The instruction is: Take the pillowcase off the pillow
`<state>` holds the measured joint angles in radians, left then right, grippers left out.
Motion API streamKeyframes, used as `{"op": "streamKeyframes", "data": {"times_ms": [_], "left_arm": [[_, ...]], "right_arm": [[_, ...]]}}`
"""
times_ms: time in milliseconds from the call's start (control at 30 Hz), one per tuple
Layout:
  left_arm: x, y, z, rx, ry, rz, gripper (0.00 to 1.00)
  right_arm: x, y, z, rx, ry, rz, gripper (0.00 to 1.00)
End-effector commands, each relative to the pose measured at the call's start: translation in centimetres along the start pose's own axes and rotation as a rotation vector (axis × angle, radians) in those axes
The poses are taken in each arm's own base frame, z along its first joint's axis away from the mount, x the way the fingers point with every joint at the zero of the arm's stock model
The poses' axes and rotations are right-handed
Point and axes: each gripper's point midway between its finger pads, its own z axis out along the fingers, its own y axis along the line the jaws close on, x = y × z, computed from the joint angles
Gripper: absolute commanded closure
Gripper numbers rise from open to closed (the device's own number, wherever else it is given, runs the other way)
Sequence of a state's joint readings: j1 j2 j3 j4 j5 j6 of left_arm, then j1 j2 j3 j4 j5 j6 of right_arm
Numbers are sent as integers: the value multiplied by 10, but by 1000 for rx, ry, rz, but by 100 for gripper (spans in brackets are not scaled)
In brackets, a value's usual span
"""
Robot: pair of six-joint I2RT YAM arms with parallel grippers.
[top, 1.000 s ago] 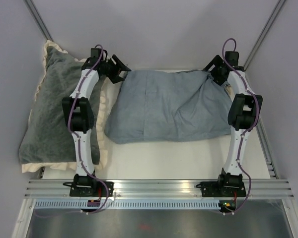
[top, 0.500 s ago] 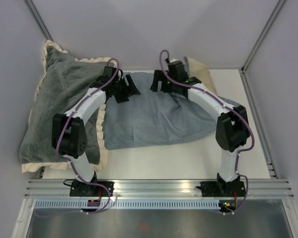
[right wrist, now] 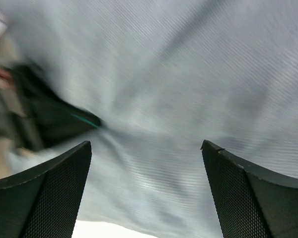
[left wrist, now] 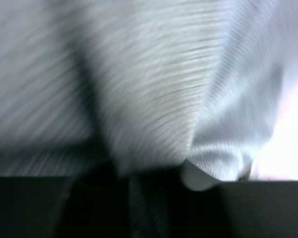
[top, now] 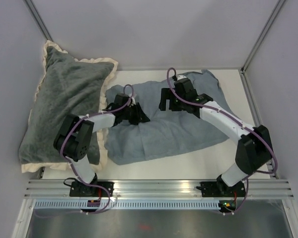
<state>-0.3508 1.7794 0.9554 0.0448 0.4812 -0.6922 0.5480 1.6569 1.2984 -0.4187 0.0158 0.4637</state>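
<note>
Grey-blue pillowcase (top: 179, 126) dragged nearer; left gripper (top: 138, 115) pinching it, right gripper (right wrist: 146, 153) now spread wide, empty.

The pillowcase (top: 181, 133) is grey-blue cloth, limp and much creased. It lies spread over the middle of the white worktop (top: 188, 163), with its far right corner bunched up. The pillow lies to its left.

The pillowcase (top: 164, 126) is plain grey-blue with a fine ribbed weave. The plush pillow (top: 59, 99) is dark grey with a cream ruffled border, and the surface (top: 188, 163) is white.
</note>
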Motion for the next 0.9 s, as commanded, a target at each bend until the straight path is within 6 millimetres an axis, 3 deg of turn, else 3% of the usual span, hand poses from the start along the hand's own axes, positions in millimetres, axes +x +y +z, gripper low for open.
{"op": "streamKeyframes", "data": {"times_ms": [0,100,133,167,200,267,300,367,467,533,733,867], "left_arm": [[106,-58,0,149,280,88,70],[124,-68,-23,106,240,143,82],[128,-60,-28,68,222,136,82],[121,-69,-43,81,174,151,82],[125,-59,-52,29,177,135,78],[114,-42,-67,-88,90,148,55],[112,-38,-85,-130,58,153,40],[96,-25,-104,-231,-46,170,28],[80,-24,-131,-280,-138,197,11],[78,-19,-141,-316,-133,217,5],[49,-34,-171,-365,-183,181,2],[54,-42,-204,-350,-240,100,0]], "right_arm": [[-21,14,-41,-39,-116,-6,2],[-14,22,-54,-66,-124,-44,2],[-9,23,-54,-69,-114,-51,2],[-2,29,-53,-85,-92,-62,2],[2,30,-51,-87,-78,-67,2],[18,31,-45,-59,-37,-92,2],[28,22,-44,-10,-14,-104,2],[42,24,-46,-5,7,-122,2],[57,25,-54,-17,20,-136,2],[64,26,-58,-19,27,-140,2],[77,51,-92,-80,2,-210,2],[96,49,-101,32,8,-282,2]]}}
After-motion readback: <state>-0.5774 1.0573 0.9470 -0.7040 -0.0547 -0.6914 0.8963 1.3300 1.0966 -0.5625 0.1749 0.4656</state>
